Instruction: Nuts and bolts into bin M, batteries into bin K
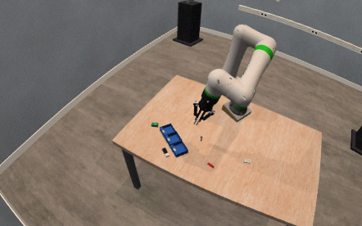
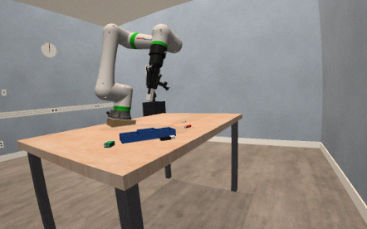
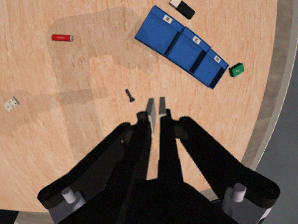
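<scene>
Wooden table (image 1: 267,135): bolt (image 3: 129,95) lengthwise toward closed, empty gripper (image 3: 157,104), high above.

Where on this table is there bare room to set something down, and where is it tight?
Bare patches: the wide stretch of table beyond the red battery and white piece, and the strip between the blue bins and arm base, save one bolt. Crowded: around the bins, flanked by the green battery and black-white battery.
</scene>
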`<control>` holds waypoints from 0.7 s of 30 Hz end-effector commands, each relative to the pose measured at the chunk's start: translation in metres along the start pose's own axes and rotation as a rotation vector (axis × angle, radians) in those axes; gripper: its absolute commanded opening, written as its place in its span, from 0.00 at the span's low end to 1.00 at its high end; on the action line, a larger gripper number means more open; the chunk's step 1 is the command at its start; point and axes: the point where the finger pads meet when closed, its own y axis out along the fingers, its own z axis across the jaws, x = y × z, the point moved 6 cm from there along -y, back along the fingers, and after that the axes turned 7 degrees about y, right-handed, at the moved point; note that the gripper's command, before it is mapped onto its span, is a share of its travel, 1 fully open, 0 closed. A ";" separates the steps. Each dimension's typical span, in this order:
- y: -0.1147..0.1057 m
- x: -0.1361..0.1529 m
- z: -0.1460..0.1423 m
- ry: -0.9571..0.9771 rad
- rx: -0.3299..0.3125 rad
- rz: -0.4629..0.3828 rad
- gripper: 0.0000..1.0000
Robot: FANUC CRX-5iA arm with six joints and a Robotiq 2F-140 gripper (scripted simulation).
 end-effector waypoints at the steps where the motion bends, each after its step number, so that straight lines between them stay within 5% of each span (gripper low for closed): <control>1: -0.007 -0.005 -0.016 0.037 -0.085 0.028 0.15; 5: -0.018 -0.012 -0.046 0.037 -0.085 0.028 0.15; 9: -0.018 -0.013 -0.047 0.037 -0.085 0.028 0.15; 11: -0.024 -0.014 -0.057 0.067 -0.175 0.047 0.15; 18: -0.037 -0.020 -0.090 0.067 -0.175 0.047 0.15; 21: -0.046 -0.022 -0.107 0.090 -0.268 0.056 0.15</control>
